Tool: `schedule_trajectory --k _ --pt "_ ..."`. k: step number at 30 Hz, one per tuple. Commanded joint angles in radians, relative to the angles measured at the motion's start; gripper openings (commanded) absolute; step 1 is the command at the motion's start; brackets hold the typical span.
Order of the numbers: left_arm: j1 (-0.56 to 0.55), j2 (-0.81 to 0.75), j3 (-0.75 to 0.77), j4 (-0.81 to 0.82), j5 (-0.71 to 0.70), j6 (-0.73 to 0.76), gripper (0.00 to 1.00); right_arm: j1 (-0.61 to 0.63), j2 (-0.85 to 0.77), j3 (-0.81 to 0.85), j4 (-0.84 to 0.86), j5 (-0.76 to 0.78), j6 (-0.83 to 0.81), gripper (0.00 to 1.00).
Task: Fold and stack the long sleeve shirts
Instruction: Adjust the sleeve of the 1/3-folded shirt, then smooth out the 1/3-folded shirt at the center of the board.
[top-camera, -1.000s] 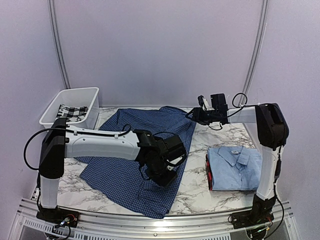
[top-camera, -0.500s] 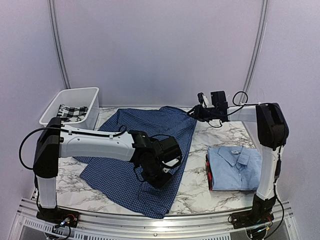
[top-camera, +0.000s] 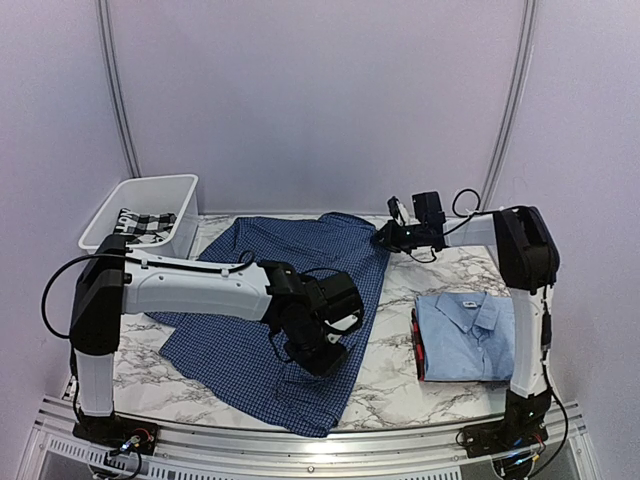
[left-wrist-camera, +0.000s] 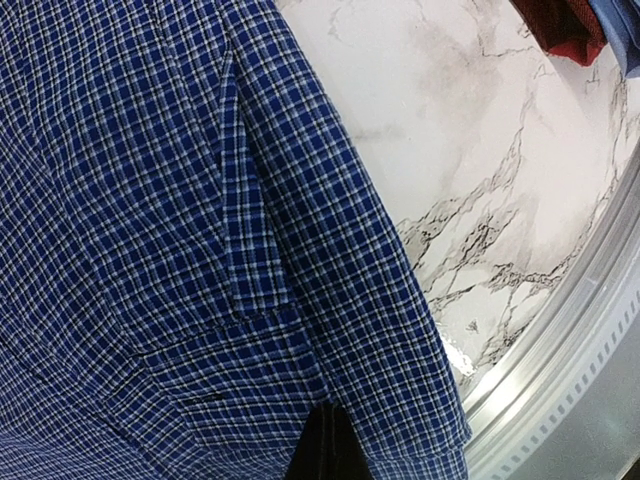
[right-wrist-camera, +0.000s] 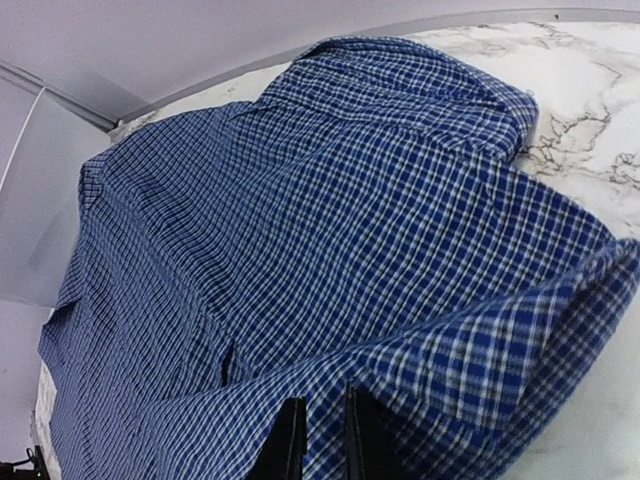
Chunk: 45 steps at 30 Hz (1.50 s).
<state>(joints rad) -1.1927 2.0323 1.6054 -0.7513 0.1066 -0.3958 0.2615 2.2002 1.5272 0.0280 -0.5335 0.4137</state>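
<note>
Top external: the dark blue shirt (top-camera: 240, 355) lies spread on the marble table (top-camera: 390, 370). The left gripper (top-camera: 325, 350) sits low over its near right edge, the right gripper (top-camera: 383, 240) at its far right corner. The light blue shirt (top-camera: 470, 335) lies folded to its right, apart from it.

Left wrist: the fingers are shut together over the checked cloth, but I cannot tell their grip.

Right wrist: the fingers (right-wrist-camera: 290, 440) stand nearly together, pinching a raised fold of that shirt.
</note>
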Motion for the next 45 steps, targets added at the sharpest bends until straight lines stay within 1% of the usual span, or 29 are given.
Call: schedule_trajectory --k 1,5,8,10,12,15,17,21,26,29,32,35,40,45 --pt "0.008 0.022 0.01 0.019 0.019 0.003 0.0 -0.006 0.114 0.129 -0.039 -0.002 -0.01 0.1" --pt "0.011 0.01 -0.003 0.034 0.022 0.003 0.0 -0.02 0.208 0.216 -0.075 0.001 0.002 0.1" --pt "0.012 0.002 -0.011 0.043 0.031 0.002 0.07 -0.021 0.254 0.283 -0.101 0.0 0.001 0.13" --pt "0.012 -0.004 -0.018 0.05 0.04 0.005 0.13 -0.021 0.267 0.315 -0.119 0.0 -0.002 0.15" --pt "0.012 -0.011 -0.023 0.058 0.05 0.006 0.23 -0.021 0.265 0.34 -0.141 -0.003 -0.009 0.18" --pt "0.015 -0.038 -0.037 0.07 0.057 0.003 0.35 -0.019 0.221 0.351 -0.162 -0.01 -0.017 0.23" --pt "0.028 -0.063 -0.054 0.083 0.055 -0.005 0.39 -0.016 0.181 0.346 -0.182 -0.016 -0.022 0.26" --pt "0.074 -0.105 -0.105 0.124 0.058 -0.047 0.41 0.02 0.079 0.29 -0.198 -0.024 -0.033 0.3" --pt "0.135 -0.141 -0.191 0.179 0.08 -0.079 0.39 0.077 -0.044 0.099 -0.102 -0.051 0.01 0.31" --pt "0.161 -0.161 -0.233 0.194 0.093 -0.082 0.37 0.104 -0.062 0.012 -0.04 -0.07 0.04 0.31" --pt "0.183 -0.184 -0.283 0.203 0.091 -0.077 0.36 0.114 -0.044 -0.027 0.01 -0.08 0.062 0.3" --pt "0.192 -0.207 -0.332 0.214 0.091 -0.07 0.36 0.109 -0.007 -0.022 0.029 -0.087 0.075 0.3" --pt "0.193 -0.232 -0.401 0.268 0.117 -0.074 0.36 0.06 0.089 0.068 0.025 -0.098 0.1 0.29" --pt "0.193 -0.211 -0.429 0.303 0.14 -0.087 0.34 0.001 0.151 0.143 0.03 -0.109 0.135 0.29"
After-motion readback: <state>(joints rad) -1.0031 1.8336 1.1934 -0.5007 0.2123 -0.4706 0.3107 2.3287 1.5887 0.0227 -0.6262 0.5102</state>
